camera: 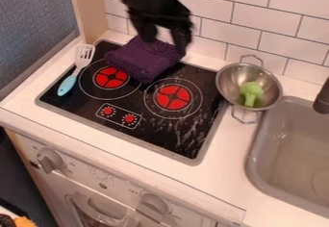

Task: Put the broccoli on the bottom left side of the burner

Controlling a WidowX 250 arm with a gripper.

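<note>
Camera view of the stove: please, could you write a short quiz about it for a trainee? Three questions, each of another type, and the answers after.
1. True or false: the broccoli lies inside the metal bowl.
2. Choose one: what colour is the handle of the slotted spatula?
a) red
b) light blue
c) black
3. Complete: the gripper hangs over the ____ cloth.

Key: 1 true; 2 b; 3 purple
</note>
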